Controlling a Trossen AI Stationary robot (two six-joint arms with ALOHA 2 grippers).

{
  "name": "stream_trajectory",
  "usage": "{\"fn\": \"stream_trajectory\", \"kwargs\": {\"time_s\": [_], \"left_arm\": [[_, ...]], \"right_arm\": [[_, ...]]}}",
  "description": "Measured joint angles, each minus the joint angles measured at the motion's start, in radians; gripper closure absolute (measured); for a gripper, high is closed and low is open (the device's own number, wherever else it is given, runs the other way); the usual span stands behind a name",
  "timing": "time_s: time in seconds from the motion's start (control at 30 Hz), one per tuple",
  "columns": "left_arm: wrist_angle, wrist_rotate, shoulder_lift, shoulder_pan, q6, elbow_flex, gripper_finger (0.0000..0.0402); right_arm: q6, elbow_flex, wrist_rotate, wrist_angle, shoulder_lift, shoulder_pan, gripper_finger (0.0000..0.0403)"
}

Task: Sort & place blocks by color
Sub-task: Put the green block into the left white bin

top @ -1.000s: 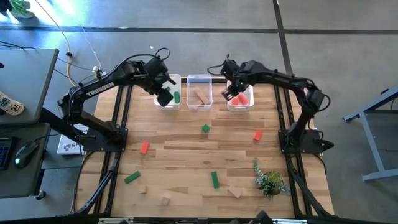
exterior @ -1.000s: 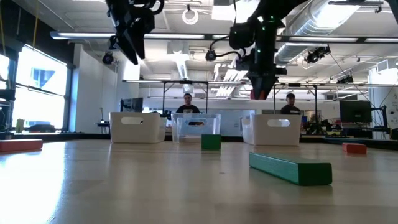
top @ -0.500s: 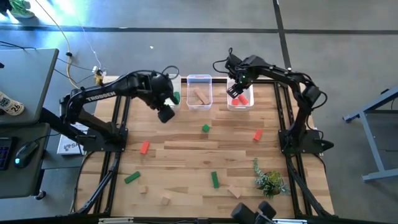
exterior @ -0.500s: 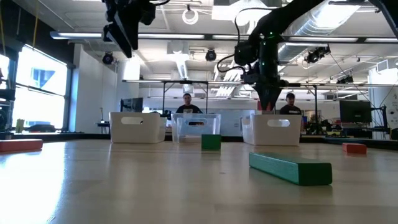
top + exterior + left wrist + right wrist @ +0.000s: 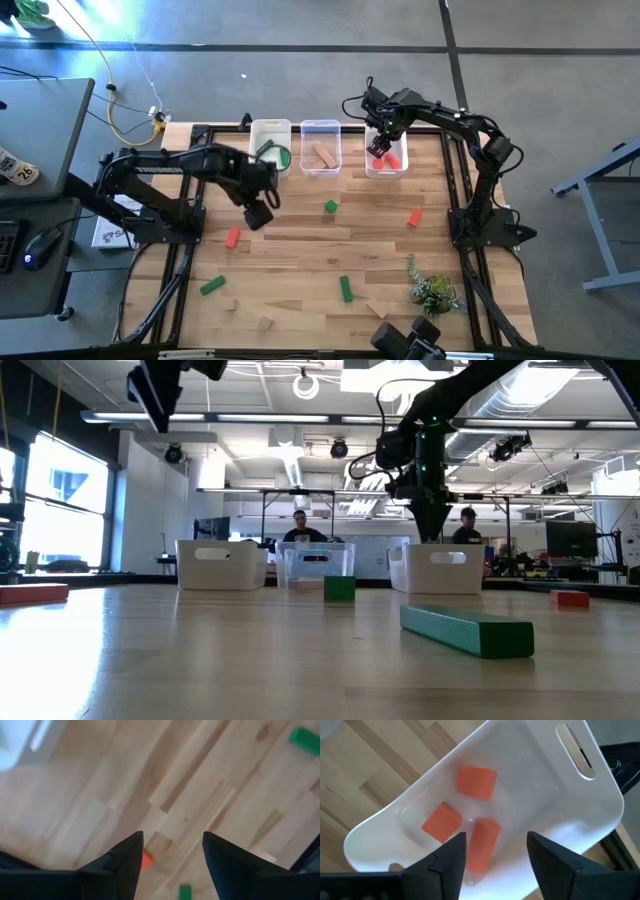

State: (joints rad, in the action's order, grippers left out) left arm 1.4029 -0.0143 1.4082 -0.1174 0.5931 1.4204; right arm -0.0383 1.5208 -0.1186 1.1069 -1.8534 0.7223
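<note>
My right gripper (image 5: 380,150) (image 5: 495,865) hangs open over the right-hand white bin (image 5: 398,168), fingers pointing down into it. Three red blocks (image 5: 476,782) (image 5: 441,822) (image 5: 482,845) lie on that bin's floor; the last one lies below the gap between the fingers. My left gripper (image 5: 258,215) (image 5: 172,855) is open and empty above the bare table, near a red block (image 5: 232,237) (image 5: 146,861). Lying loose on the table are a green cube (image 5: 330,207), another red block (image 5: 414,217), two green bars (image 5: 211,286) (image 5: 345,288) and tan blocks (image 5: 266,321) (image 5: 377,308).
Three bins stand in a row at the far edge: the left one (image 5: 258,135) holds a green block (image 5: 283,157), the middle one (image 5: 320,128) a tan bar (image 5: 320,155). A green plant sprig (image 5: 432,292) lies near the right front. People stand far behind the table (image 5: 302,525).
My left gripper has swung from above the left bin toward the near edge, over the open table by the red block. My right gripper has moved toward the far edge and down over the right bin; the red block seen at its fingertips no longer shows there.
</note>
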Motion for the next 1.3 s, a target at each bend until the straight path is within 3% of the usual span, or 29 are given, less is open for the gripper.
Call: {"fn": "stream_trajectory", "kwargs": {"time_s": [0.37,0.73,1.03,1.3], "left_arm": [[0.049,0.001,0.000,0.200,0.201,0.000,0.0209],[0.166,0.003,0.000,0.418,0.422,0.000,0.0189],[0.168,0.074,0.000,0.650,0.627,0.000,0.0185],[0.156,0.138,-0.001,0.867,0.888,-0.048,0.0186]], "right_arm": [[-0.015,0.000,0.005,-0.031,0.000,0.000,0.0186],[0.073,0.009,0.110,-0.011,0.000,0.000,0.0185],[0.183,0.142,0.165,0.047,0.000,-0.023,0.0185],[0.225,0.278,0.182,0.066,0.000,-0.110,0.0185]]}}
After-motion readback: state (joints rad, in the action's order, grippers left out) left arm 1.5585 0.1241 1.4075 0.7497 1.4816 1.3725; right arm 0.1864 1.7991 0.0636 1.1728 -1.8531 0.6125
